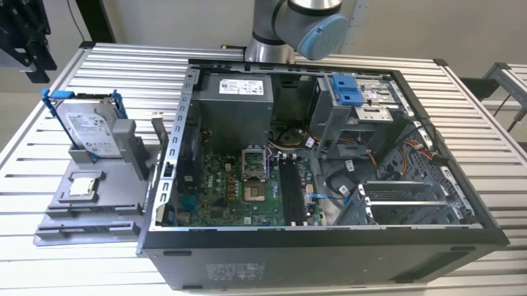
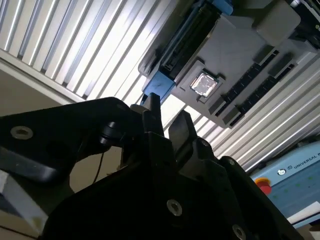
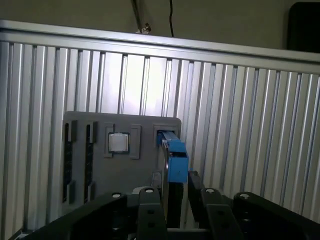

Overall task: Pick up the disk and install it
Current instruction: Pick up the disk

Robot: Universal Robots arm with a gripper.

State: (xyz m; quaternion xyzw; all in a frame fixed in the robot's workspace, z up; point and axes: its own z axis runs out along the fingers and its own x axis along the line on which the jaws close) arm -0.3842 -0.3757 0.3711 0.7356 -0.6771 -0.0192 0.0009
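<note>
End effector (image 2: 167, 107): fingers apart, empty, above disk (image 3: 176, 162) | disk upright in grey holder (image 1: 123, 185) | step: pick approach, likely | grasp calls for straddling its edge squarely

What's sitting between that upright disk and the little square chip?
Nothing loose: in the exterior view, just a bare strip of the grey tray separates the disk from the processor chip.
</note>
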